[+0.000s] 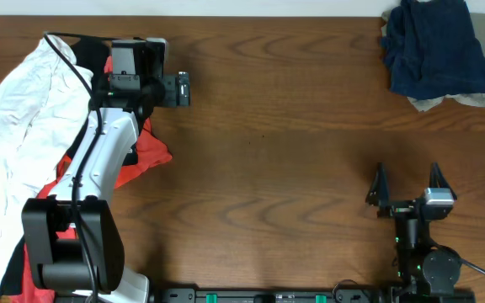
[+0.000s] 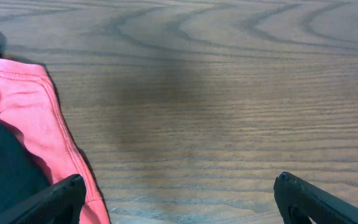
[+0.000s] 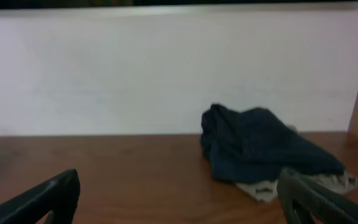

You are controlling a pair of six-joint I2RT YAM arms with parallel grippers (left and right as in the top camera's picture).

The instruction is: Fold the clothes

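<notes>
Overhead: left claw point(image 1: 182, 89) is held wide open and empty beside the heaped clothes point(image 1: 23, 101) at 9 o'clock. Right claw point(image 1: 407, 178) is likewise spread, unladen.
Left wrist: coral-red garment point(image 2: 33, 118) at 8 o'clock; one edge only should be pinched.
Right wrist: navy piece point(image 3: 260, 146) is seen ahead, at 3 o'clock.

light: even, bright | shadow: soft on table point(image 2: 160, 93) (left wrist) | right wrist: blurry

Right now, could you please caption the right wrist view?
Open right gripper faces a crumpled navy blue cloth garment on the brown wooden table.
</notes>
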